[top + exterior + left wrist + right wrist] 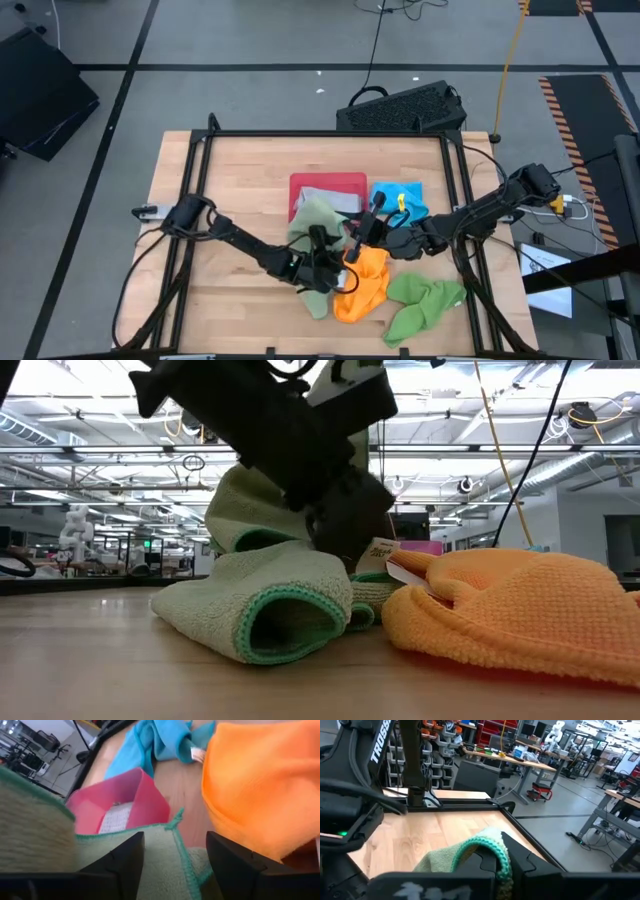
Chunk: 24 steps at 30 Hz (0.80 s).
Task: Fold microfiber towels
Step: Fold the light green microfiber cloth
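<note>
At the table's middle, our left hand (322, 262) hovers low over a sage towel (316, 222), its fingers (125, 862) spread apart with the cloth's green hem lying between them and nothing pinched. We cannot make out from above how much of that towel sits under the hand, since the dark arm covers its near part; the low view shows one rolled fold resting on the table (240, 180) with the arm looming right over it. Our right hand (378, 232) is clenched on a sage green edge (485, 851), the cloth bunched over its closed fingers; whether this is the same towel or the second sage one we cannot tell. Just beside the left hand lies the orange towel (364, 283), crumpled, touching the sage folds in the low view and filling one side of the left wrist view. Farther out, the bright green towel (424, 300) sits rumpled near the table's front right corner, and the blue towel (403, 200) lies crumpled beside the red tray (330, 183). A pale cloth in the tray is half hidden by the sage towel. A black case (400, 108) stands beyond the table's far edge.
</note>
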### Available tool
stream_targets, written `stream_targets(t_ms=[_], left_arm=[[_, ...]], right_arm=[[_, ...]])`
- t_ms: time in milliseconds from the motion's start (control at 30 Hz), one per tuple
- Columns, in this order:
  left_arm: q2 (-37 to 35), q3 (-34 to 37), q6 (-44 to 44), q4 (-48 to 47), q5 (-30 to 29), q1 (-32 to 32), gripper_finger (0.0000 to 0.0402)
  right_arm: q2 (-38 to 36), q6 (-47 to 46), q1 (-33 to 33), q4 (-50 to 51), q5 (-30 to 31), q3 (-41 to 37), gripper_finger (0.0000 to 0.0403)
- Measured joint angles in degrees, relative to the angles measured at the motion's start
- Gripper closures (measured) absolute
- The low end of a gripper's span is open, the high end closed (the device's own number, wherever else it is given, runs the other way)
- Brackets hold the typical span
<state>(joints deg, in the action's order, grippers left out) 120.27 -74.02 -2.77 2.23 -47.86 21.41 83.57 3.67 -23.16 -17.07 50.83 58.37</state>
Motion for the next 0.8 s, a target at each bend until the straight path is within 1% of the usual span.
stream_targets(t_ms=[167,233,333,467,500,633,767,800], left_arm=[[0.0,0.01,0.03,-2.08,2.91,-1.39,0.0219],[0.0,0.01,0.52,-3.22,2.91,-1.62,0.0238],[0.0,0.01,0.47,-4.21,2.87,-1.33,0.0288],[0.0,0.01,0.52,-6.26,2.28,-0.4,0.0378],[-0.05,0.01,1.01,-7.06,1.64,-0.05,0.0388],[-2.27,0.03,4.07,-11.84,0.41,2.09,0.0393],[-6.61,0.03,8.51,-19.56,-2.55,5.61,0.0396],[-7.97,0.03,9.59,-21.94,-3.31,6.61,0.0396]], right_arm=[[0.0,0.47,-0.02,-0.77,-0.04,0.0,0.0401],[0.0,0.47,-0.02,-0.64,-0.04,0.0,0.0401],[0.0,0.47,-0.06,-0.64,-0.05,0.0,0.0401],[0.0,0.45,-0.75,-0.17,-0.09,0.0,0.0401],[0.0,0.41,-1.06,0.1,-0.1,0.0,0.0401],[0.0,-0.75,-2.56,1.09,-0.12,0.0,0.0401],[0.0,-4.37,-4.07,3.44,-0.47,0.0,0.0401],[0.0,-5.42,-4.29,3.91,-1.55,0.0,0.0401]])
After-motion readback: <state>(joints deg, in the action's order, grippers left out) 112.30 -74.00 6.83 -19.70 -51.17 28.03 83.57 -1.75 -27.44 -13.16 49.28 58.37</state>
